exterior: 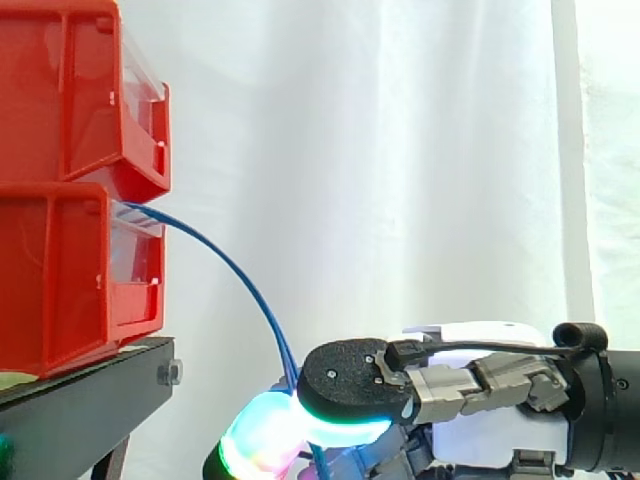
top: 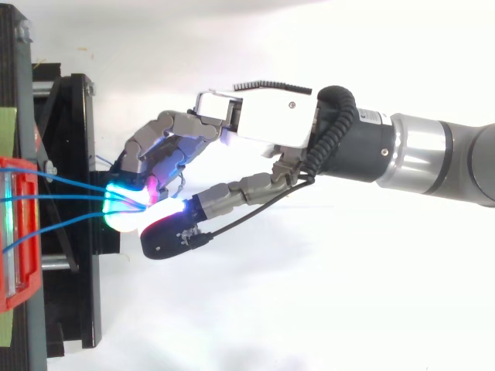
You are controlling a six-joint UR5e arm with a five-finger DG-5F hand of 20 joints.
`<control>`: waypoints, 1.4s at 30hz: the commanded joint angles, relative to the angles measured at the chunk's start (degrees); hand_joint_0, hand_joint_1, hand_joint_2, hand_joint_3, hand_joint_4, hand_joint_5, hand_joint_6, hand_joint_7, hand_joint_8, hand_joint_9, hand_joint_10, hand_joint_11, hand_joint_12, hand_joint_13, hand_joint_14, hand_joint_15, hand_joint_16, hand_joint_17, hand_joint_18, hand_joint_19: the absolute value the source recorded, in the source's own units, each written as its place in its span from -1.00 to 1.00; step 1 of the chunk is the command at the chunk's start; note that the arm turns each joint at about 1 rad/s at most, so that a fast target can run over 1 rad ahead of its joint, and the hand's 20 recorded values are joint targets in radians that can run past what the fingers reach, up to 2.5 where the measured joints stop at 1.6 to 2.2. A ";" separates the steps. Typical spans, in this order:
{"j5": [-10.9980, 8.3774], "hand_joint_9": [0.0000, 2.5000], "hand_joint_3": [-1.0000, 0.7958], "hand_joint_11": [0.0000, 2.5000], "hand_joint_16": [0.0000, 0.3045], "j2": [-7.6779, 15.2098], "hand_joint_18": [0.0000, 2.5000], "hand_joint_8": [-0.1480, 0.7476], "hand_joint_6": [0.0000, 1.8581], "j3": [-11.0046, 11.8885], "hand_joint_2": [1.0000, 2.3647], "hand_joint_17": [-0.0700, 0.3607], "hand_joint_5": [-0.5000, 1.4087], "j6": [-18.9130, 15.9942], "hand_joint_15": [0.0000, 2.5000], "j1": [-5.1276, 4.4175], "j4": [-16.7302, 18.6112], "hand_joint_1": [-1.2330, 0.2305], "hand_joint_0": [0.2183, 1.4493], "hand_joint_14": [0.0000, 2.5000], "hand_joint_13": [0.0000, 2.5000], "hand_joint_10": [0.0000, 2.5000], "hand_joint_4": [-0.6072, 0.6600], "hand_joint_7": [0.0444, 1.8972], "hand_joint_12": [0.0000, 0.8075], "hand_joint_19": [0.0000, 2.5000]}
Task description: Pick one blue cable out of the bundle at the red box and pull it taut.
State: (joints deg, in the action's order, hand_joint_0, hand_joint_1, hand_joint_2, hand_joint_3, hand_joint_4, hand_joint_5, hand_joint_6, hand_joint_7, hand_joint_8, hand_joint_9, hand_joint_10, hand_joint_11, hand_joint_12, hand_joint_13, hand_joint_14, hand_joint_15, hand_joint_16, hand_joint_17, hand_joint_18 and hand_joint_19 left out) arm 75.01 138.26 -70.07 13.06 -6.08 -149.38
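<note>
Two red bins are stacked at the left, the upper bin [exterior: 60,90] on the lower bin [exterior: 50,280], which appears from above as a red box [top: 23,286]. A blue cable [exterior: 240,275] leaves the lower bin's front and arcs down to my hand [exterior: 450,385]. From above, three blue cables [top: 62,197] run from the red box and converge at my fingertips [top: 124,202]. My hand [top: 271,120] reaches in from the right, fingers curled against the thumb, pinching cable between the glowing pads. The cable still curves, slack. How many strands the pinch holds is hidden.
The bins rest on a black stand [exterior: 90,385], whose frame [top: 77,294] lies just left of my fingertips. A white curtain hangs behind. Open room lies to the right of the stand, under and around my arm.
</note>
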 commanded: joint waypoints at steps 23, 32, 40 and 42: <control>0.32 -0.14 -0.25 -0.14 -0.66 -5.90 -0.48 0.11 0.03 0.02 -0.98 -0.14 -0.63 0.12 -0.60 0.19 -11.81 -0.33 -0.29 -0.99 -0.27 -0.73 -0.02 -0.38 -0.09 -0.77; 0.14 -0.15 -0.40 -0.14 -0.67 -8.36 -0.42 0.11 0.03 0.02 -0.99 -0.15 -0.63 0.48 -0.58 0.19 -16.21 -0.51 -0.17 -0.99 -0.24 -0.73 -0.20 -0.36 -0.12 -0.77; 0.05 -0.14 -0.44 -0.14 -0.67 -8.54 -0.42 0.11 0.02 0.02 -1.00 -0.15 -0.62 0.12 -0.57 0.19 -16.56 -0.49 -0.32 -0.99 -0.24 -0.75 0.02 -0.38 -0.11 -0.75; 0.05 -0.13 -0.44 -0.13 -0.66 -8.45 -0.43 0.12 0.02 0.11 -1.00 -0.14 -0.62 0.12 -0.57 0.19 -16.56 -0.44 -0.39 -0.99 -0.24 -0.77 0.03 -0.39 -0.09 -0.74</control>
State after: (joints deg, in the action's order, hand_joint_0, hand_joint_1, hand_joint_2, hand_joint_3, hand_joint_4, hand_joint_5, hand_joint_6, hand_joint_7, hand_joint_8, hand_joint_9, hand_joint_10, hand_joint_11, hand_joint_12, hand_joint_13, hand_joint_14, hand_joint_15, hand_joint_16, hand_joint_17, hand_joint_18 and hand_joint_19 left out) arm 75.06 129.80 -70.04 13.20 -5.89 -165.91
